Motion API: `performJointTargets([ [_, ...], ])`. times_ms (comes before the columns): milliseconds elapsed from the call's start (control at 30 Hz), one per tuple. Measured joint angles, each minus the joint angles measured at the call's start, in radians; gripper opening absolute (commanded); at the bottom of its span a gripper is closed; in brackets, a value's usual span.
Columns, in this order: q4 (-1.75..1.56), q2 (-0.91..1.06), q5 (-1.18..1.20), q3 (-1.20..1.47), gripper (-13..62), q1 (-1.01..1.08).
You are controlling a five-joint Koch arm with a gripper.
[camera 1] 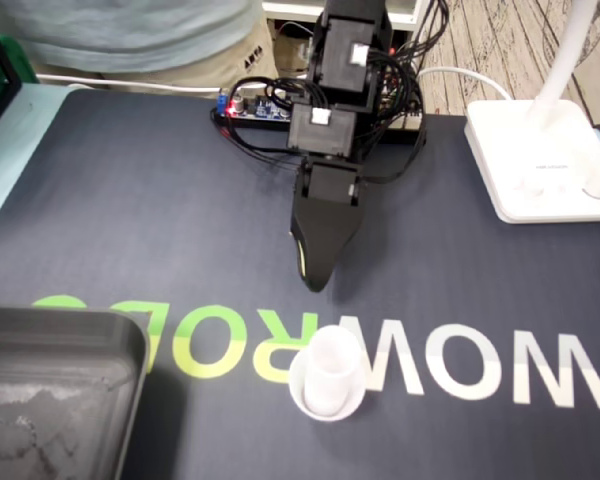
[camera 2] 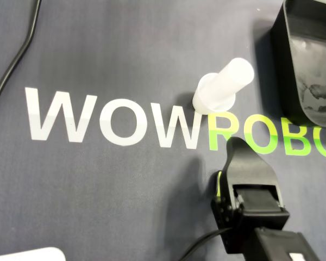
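Across the dark mat [camera 2: 125,65] beneath me runs "WOWROBO": WOW [camera 2: 111,120] in white, ROBO [camera 2: 271,140] in green, clipped at the overhead view's right edge. The fixed view shows it upside down, partly behind the white cup [camera 1: 327,375]. The print on the lamp base [camera 1: 540,165] is too small to read.

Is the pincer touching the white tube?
Apart. The overhead view shows a strip of mat between the pincer and the white tube; the fixed view shows the same gap.

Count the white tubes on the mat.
1. The white tube stands upright on the WOWROBO lettering, in front of the gripper and apart from it. The black tray is partly out of frame, so more could be hidden there.
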Motion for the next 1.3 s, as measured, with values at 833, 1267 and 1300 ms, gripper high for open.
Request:
performJointTargets([
  [833,-0.002,0.0,0.0,0.002,33.6,-0.006],
  [1267,-0.083,0.0,-0.002,0.002,33.7,0.003],
  [1300,-0.086,0.0,-0.006,0.002,33.8,0.003],
])
